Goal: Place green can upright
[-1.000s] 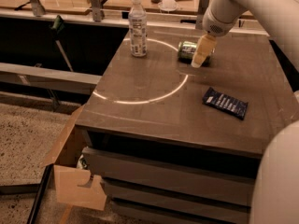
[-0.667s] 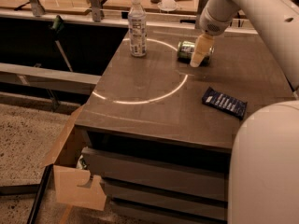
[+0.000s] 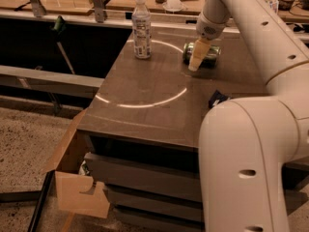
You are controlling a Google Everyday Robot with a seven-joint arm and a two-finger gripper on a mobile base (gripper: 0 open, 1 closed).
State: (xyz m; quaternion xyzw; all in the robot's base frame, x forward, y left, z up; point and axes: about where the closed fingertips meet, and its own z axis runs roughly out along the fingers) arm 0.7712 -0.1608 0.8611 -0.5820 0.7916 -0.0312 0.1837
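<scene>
Since the earlier frames the arm's bulky lower link [image 3: 251, 168] has swung into the right foreground and now hides most of the dark packet [image 3: 218, 99]. The claw [image 3: 195, 64] has shifted slightly left. Can and bottle appear not to have moved. Left to right, as of now: open cardboard box [image 3: 72, 187] on the floor below the left corner of the surface [image 3: 145, 81]. Clear plastic bottle [image 3: 141, 27] stands upright, white cap on, near the far left edge. A bright curved line of light [image 3: 140, 105] crosses the middle of the surface. Well right of the bottle, the green can [image 3: 211, 54] lies on its side near the far edge, long axis roughly left to right, so not upright. The claw is down at the can, crossing its left half, with the pale tip reaching the surface on the can's near side. It seems to touch the can, though contact is not certain from this angle. Whether the claw is released or clenched: cannot tell. Step in hand, by my judgement: approach and grasp of the fallen can. Lifting and righting are not yet done, so the task is early. Next move calls for a firm hold across the round body and a lift clear of the surface. After that, a quarter-turn of the wrist to bring the silver top up, then a flat set-down on bare surface apart from the bottle before letting go. Smooth round metal: likely to roll away if nudged rather than gripped.
</scene>
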